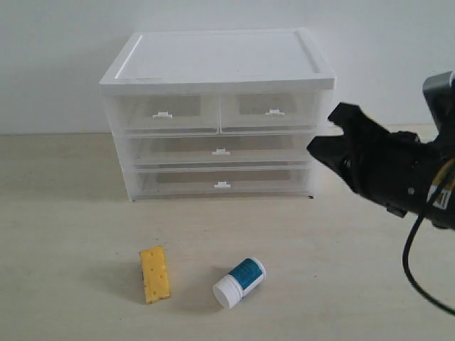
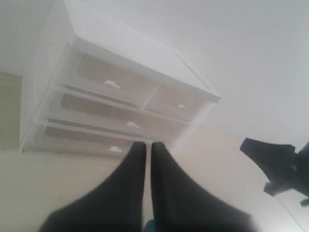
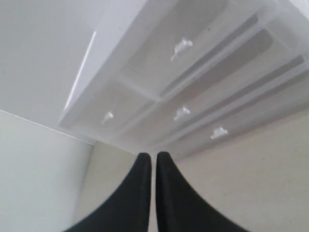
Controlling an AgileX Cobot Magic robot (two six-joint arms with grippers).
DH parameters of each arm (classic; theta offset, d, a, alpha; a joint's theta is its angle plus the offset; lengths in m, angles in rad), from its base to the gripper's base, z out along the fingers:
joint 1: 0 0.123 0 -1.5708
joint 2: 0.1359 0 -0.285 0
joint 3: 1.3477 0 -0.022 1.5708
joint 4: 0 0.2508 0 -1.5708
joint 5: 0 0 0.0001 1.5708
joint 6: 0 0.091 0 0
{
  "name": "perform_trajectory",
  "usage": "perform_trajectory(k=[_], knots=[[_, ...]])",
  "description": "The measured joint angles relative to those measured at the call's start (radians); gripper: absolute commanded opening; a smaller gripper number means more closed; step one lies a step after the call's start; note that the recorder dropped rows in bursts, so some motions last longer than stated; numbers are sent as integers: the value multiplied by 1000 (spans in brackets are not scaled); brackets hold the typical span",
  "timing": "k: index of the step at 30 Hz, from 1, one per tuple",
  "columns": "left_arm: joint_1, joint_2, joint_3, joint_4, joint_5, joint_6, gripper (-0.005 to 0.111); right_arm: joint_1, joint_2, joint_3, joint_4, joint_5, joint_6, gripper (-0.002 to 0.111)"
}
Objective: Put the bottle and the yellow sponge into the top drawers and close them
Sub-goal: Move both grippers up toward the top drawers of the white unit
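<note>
The yellow sponge (image 1: 156, 274) lies on the table in front of the white cabinet (image 1: 213, 64). The bottle (image 1: 239, 282) lies on its side to the sponge's right, white cap toward the front. Both top drawers (image 1: 173, 114) (image 1: 269, 110) are closed, as they also appear in the wrist views (image 2: 111, 79) (image 3: 159, 53). My right gripper (image 1: 328, 131) hovers beside the cabinet's right side, shut and empty (image 3: 153, 155). My left gripper (image 2: 148, 145) is shut on nothing and points at the cabinet front; it is outside the exterior view.
Two full-width drawers (image 1: 221, 150) (image 1: 222, 183) below the top row are closed too. The right arm's black body and cable (image 1: 412, 185) fill the right edge. A white wall stands behind the cabinet.
</note>
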Motion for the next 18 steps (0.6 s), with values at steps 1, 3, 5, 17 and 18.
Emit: perform_trajectory(k=[1, 3, 5, 17, 18], knots=[[0, 39, -16, -4, 22, 20, 4, -42, 11, -27, -95, -8, 90, 0], [0, 110, -44, -11, 83, 55, 4, -109, 43, -81, -263, -47, 250, 0], [0, 187, -72, -13, 135, 70, 4, -160, 96, -126, -377, -115, 364, 0], [0, 547, -222, -17, 223, 85, 4, -207, 534, -338, -582, -500, 523, 0], [0, 567, -233, -17, 241, 85, 4, -207, 557, -347, -585, -529, 518, 0]])
